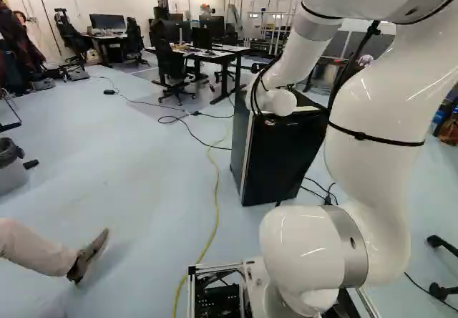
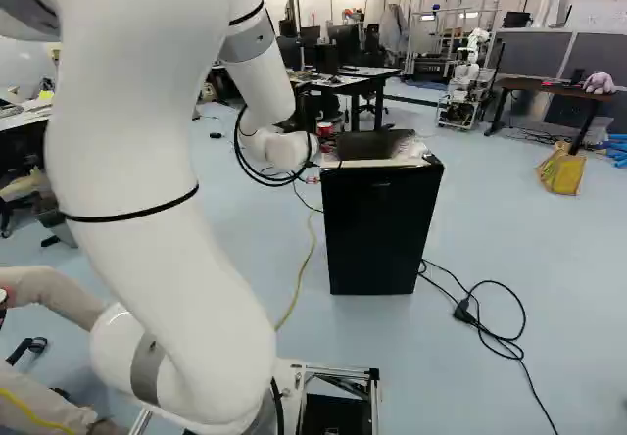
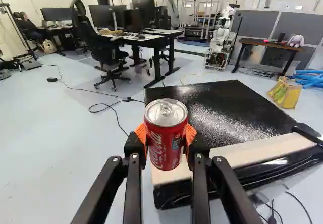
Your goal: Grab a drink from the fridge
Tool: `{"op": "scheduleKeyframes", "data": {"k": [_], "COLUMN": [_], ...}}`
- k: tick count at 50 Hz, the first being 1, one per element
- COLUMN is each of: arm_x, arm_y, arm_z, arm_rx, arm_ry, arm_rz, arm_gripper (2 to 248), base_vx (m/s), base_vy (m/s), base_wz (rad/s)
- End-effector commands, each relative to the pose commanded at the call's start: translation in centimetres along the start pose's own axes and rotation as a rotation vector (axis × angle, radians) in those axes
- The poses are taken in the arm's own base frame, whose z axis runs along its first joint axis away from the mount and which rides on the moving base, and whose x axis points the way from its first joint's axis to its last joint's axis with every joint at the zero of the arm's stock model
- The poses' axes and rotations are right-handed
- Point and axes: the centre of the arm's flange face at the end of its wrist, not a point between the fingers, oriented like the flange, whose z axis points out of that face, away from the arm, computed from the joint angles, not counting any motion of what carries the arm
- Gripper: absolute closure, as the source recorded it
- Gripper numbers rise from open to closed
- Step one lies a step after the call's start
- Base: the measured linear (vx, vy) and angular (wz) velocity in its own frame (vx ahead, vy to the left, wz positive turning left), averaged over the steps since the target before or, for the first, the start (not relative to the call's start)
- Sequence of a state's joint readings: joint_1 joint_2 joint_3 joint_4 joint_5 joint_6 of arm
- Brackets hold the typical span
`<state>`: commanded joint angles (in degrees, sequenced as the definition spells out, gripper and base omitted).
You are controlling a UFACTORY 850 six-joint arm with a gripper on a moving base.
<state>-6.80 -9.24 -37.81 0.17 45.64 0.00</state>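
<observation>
And there it is: my fingers clasp the red can from both sides, upright by the fridge's front corner, the one at the left of the right base view. Now, I'd say, squeeze firmly without denting, rise clear of that corner, then ease back, can level, unhurried.
</observation>
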Motion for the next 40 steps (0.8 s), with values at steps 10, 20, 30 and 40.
{"op": "scheduleKeyframes", "data": {"k": [10,20,30,40], "arm_x": [-1.6,-3.2,-4.8,-6.4], "arm_y": [-1.0,-1.7,-2.2,-2.6], "arm_z": [-3.7,-7.0,-9.9,-12.4], "arm_rx": [0.022,0.041,0.058,0.073], "arm_ry": [-0.010,-0.020,-0.028,-0.035], "arm_rz": [-0.007,-0.013,-0.018,-0.023], "arm_gripper": [157,157,157,157], "base_vx": [0.000,0.000,0.000,0.000], "base_vy": [0.000,0.000,0.000,0.000], "base_wz": [0.000,0.000,0.000,0.000]}}
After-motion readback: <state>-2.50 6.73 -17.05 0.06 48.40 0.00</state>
